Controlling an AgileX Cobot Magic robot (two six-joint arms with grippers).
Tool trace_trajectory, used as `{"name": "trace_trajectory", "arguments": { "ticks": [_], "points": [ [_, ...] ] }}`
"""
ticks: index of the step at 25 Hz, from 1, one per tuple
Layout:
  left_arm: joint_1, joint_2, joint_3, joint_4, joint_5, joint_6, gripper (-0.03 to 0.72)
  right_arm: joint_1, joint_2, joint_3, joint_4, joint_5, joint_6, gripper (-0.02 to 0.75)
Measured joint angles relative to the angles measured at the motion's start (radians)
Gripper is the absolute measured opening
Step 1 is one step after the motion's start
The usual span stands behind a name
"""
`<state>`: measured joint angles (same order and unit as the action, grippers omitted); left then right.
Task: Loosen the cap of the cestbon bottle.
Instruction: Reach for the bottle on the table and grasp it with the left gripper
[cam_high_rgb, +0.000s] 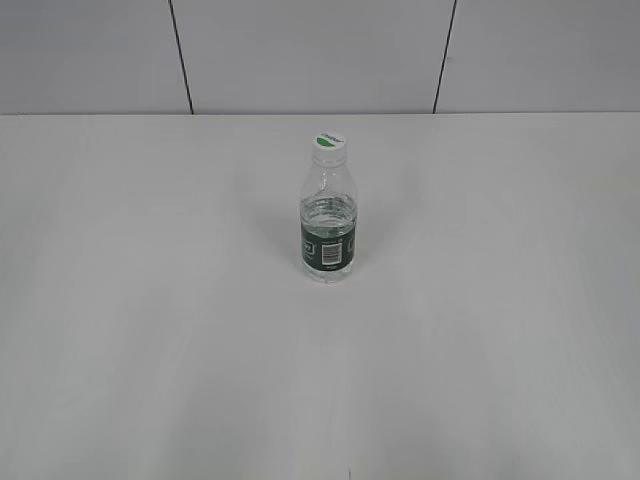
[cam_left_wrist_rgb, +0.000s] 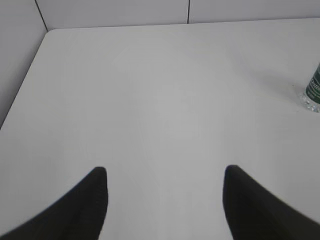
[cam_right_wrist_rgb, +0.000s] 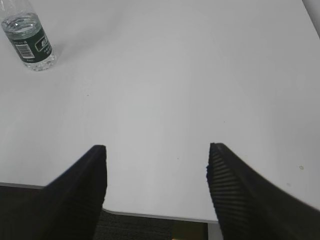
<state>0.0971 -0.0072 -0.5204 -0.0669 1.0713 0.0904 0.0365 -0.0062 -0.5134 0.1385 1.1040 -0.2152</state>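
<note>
The cestbon bottle (cam_high_rgb: 328, 225) stands upright in the middle of the white table, clear with a dark green label band and a barcode patch. Its white cap (cam_high_rgb: 328, 143) with a green mark sits on the neck. In the left wrist view only the bottle's lower part shows at the right edge. The right wrist view has the bottle's lower part (cam_right_wrist_rgb: 29, 42) at top left, cap out of frame. My left gripper (cam_left_wrist_rgb: 165, 172) is open over bare table, far from the bottle. My right gripper (cam_right_wrist_rgb: 156, 150) is open near the table's front edge, holding nothing. Neither gripper appears in the exterior view.
The white table (cam_high_rgb: 150, 300) runs back to a grey panelled wall (cam_high_rgb: 300, 50). Its left edge and rear corner (cam_left_wrist_rgb: 47, 32) show in the left wrist view. The front edge (cam_right_wrist_rgb: 150, 216) lies just under my right gripper, with dark floor below.
</note>
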Motion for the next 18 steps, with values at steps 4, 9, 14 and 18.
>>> {"name": "trace_trajectory", "arguments": {
  "ticks": [4,9,14,18],
  "points": [
    [0.0,0.008,0.0,0.0,0.0,0.0,0.445,0.0,0.0,0.0,0.0,0.0,0.0,0.485],
    [0.0,0.035,0.0,0.0,0.0,0.0,0.443,0.0,0.0,0.0,0.0,0.0,0.0,0.485],
    [0.0,0.059,0.0,0.0,0.0,0.0,0.443,0.0,0.0,0.0,0.0,0.0,0.0,0.485],
    [0.0,0.06,-0.009,0.0,-0.011,0.0,0.443,0.0,0.0,0.0,0.0,0.0,0.0,0.485]
  ]
}}
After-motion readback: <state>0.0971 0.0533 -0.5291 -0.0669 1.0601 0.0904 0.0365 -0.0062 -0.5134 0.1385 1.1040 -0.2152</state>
